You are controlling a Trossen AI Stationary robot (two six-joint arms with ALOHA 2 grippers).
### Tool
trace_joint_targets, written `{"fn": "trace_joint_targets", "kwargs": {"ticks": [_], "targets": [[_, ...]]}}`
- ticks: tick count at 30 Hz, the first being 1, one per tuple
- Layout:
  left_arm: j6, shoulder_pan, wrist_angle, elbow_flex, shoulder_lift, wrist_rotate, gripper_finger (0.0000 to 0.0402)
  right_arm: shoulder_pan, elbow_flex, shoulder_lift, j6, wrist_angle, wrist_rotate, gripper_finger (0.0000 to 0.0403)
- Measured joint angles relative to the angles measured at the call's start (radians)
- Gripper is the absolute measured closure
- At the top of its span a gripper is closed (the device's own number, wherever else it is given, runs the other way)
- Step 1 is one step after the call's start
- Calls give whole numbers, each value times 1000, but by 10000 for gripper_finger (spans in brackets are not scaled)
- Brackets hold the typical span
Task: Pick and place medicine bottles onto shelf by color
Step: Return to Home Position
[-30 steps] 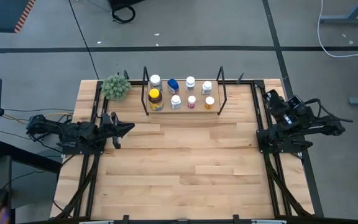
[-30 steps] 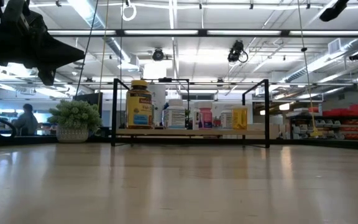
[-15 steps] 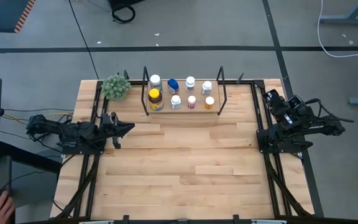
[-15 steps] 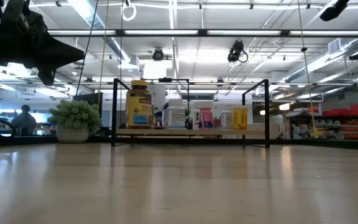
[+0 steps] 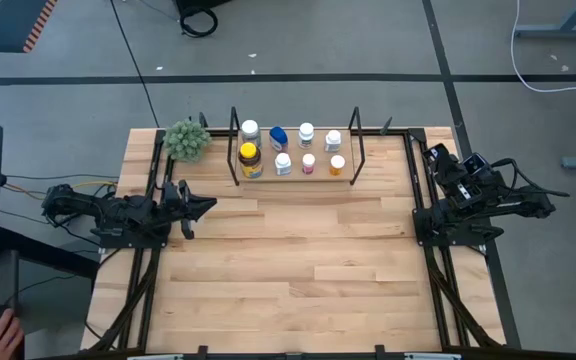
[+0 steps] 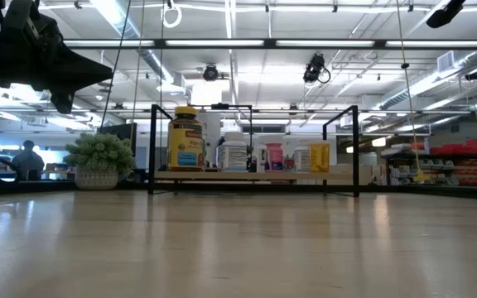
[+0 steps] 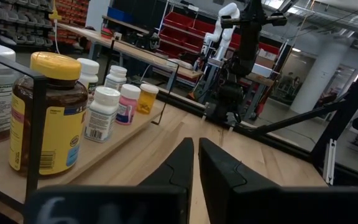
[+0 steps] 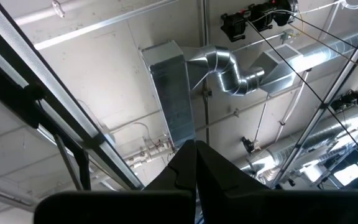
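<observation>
Eight bottles (image 5: 283, 162) distinct only overhead

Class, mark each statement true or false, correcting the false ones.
1. All eight medicine bottles stand on the shelf. True.
2. The amber bottle stands at the shelf end nearest the green plant. True.
3. The left tool grips a bottle. False: it is shut on nothing.
4. The green plant sits on the shelf. False: it stands on the table beside it.
5. The right tool hangs over the shelf. False: it is by the table's right edge.
</observation>
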Motion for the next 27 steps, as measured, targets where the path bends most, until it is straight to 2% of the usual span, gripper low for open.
{"fn": "trace_joint_targets", "kwargs": {"ticks": [14, 27], "targets": [[0, 0, 0, 0, 0, 0, 378, 0, 0, 0, 0, 0, 0, 394], [0, 0, 0, 0, 0, 0, 369, 0, 0, 0, 0, 0, 0, 394]]}}
